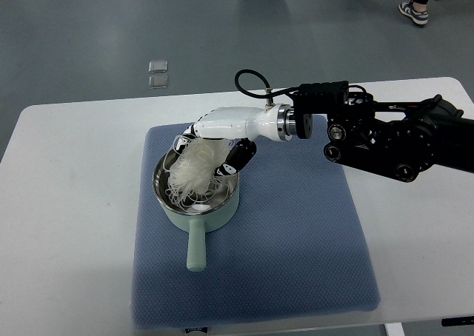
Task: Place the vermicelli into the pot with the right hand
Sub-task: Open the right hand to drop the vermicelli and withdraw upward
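A pale green pot (194, 212) with a steel inside and a handle pointing toward me sits on the blue mat (296, 232). My right hand (211, 143), white with black fingertips, reaches in from the right and hovers over the pot's far rim. Its fingers are curled on a bundle of white vermicelli (194, 167). The strands hang down from the hand into the pot, and some lie on the pot's bottom. The left arm does not show.
The mat lies on a white table (67, 203). My black right forearm (392, 140) crosses above the table's right side. Two small clear squares (158, 72) lie on the floor beyond the table. A person's feet (413, 10) show at the top edge.
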Tool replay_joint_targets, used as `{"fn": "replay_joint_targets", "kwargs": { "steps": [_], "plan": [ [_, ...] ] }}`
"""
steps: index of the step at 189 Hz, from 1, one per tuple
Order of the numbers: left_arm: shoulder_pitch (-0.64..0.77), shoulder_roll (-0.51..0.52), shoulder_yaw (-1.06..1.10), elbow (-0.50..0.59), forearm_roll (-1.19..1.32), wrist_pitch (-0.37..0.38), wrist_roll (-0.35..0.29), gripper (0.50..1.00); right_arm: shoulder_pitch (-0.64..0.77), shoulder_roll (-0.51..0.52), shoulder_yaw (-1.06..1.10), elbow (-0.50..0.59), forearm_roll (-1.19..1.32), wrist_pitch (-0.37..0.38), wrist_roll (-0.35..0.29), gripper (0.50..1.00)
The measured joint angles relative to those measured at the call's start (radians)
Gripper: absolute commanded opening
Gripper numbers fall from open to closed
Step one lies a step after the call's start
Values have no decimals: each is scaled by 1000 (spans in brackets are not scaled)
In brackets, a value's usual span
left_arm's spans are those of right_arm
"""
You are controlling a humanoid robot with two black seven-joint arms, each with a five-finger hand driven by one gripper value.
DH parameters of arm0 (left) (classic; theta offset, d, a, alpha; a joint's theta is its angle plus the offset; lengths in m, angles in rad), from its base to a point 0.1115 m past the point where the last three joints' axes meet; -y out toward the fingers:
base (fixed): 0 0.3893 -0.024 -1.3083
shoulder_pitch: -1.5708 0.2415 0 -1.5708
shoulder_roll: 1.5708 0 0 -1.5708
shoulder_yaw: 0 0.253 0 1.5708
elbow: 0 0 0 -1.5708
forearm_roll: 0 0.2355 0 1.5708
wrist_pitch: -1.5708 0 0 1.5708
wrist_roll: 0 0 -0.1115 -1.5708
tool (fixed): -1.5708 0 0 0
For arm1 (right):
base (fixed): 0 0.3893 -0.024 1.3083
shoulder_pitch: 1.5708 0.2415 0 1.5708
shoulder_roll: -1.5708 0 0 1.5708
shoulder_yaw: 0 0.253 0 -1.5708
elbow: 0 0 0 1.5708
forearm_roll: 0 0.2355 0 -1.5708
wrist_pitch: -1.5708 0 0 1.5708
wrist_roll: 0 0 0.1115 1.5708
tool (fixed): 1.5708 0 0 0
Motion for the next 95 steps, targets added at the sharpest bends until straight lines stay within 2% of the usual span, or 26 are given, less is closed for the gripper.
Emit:
{"fn": "replay_joint_targets", "kwargs": {
  "steps": [6,61,95],
  "plan": [
    [0,0,0,0,0,0,0,1000,0,-5,3,0,1,0,0,887],
    [0,0,0,0,0,0,0,1000,2,-72,78,8,27,1,3,887],
    [0,0,-1,0,0,0,0,1000,-49,-145,190,-2,255,10,-9,885]
  ]
}}
